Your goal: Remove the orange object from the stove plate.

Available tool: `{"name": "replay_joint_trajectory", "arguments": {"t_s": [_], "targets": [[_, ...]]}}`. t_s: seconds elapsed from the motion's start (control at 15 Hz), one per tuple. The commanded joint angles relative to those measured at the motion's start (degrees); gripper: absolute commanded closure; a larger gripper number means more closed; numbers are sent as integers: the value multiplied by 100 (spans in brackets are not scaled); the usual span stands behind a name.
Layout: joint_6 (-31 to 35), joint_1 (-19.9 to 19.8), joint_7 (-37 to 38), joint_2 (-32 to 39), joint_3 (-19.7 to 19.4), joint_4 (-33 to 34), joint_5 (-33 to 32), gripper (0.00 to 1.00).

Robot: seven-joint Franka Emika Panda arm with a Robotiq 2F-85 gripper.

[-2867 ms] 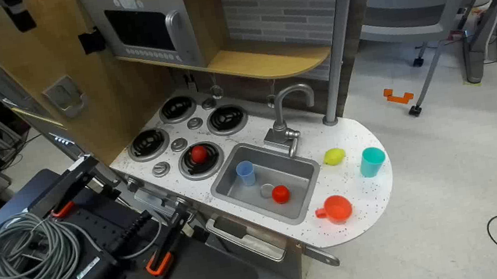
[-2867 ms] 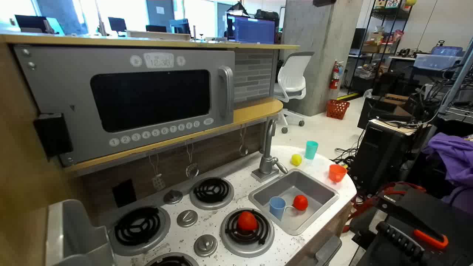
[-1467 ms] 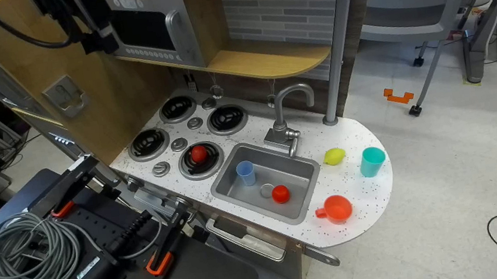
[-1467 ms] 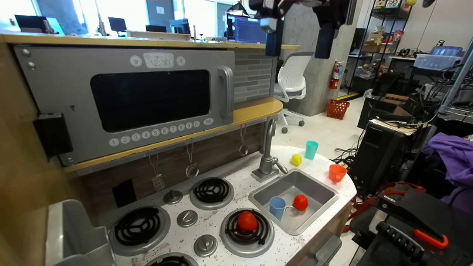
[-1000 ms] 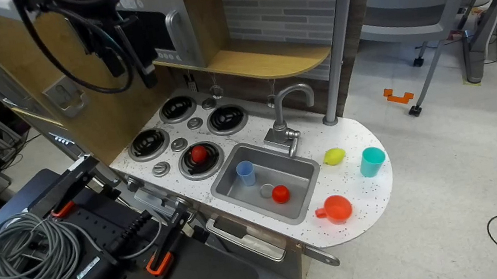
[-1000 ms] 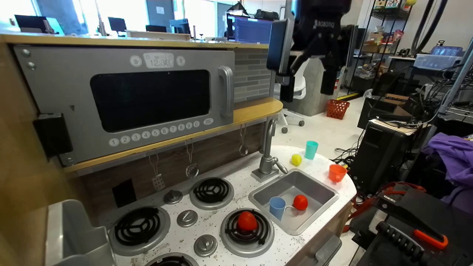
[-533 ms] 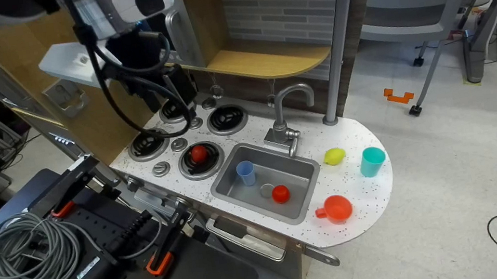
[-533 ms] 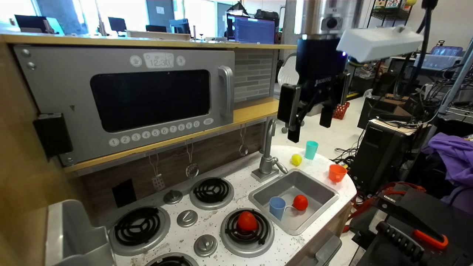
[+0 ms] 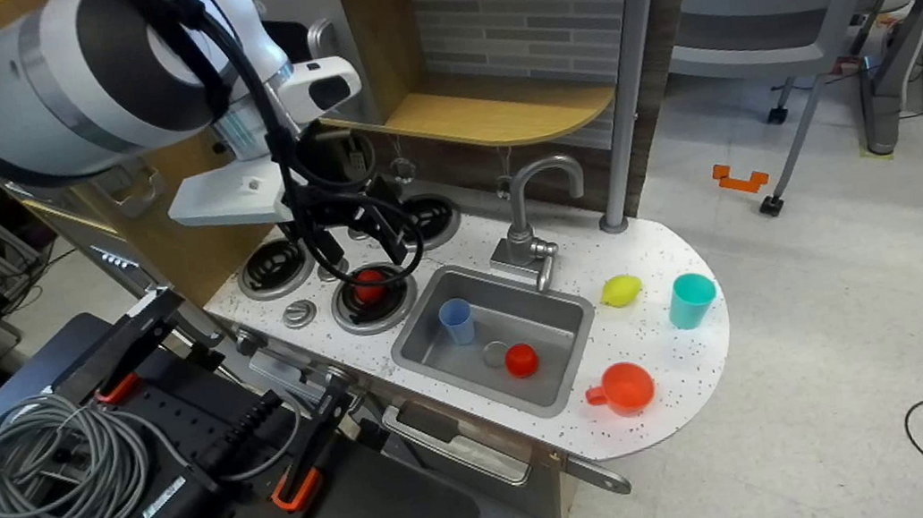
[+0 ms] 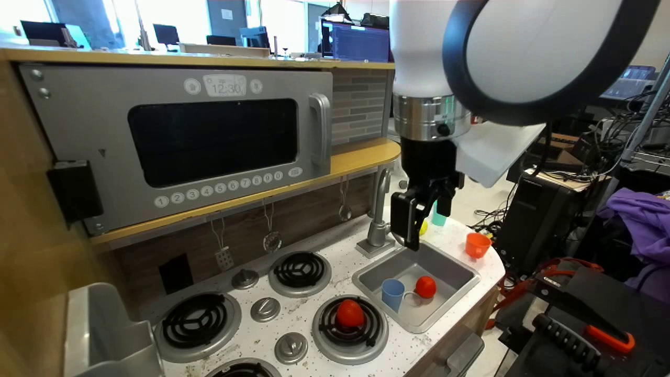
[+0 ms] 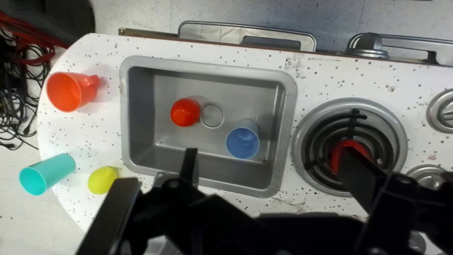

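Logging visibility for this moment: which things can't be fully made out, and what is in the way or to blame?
Orange object: wrist view, partly covered by the gripper.
Lemon: in an exterior view, mostly behind the gripper.
Teal cup: in an exterior view, partly behind the gripper.
Nearest burner: in an exterior view, cut off by the bottom edge.
Monitor: in an exterior view, contents too small to read.

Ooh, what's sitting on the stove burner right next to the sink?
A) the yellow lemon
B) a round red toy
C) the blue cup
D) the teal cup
B: in both exterior views the round red-orange toy rests on the black burner beside the sink.
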Motion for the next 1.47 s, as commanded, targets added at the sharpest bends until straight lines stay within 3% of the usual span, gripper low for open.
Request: {"name": "replay_joint_trajectory", "arguments": {"t_s": [0.0,0.27,0.53,1.4], "targets": [[274,361,138,682,-73,525,94,0],[247,457,123,1246,173,1084,822,0],[232,621,96,1786,148,1645,1183,0],[207,1164,128,2949,-154,2304,1128,0]]}}
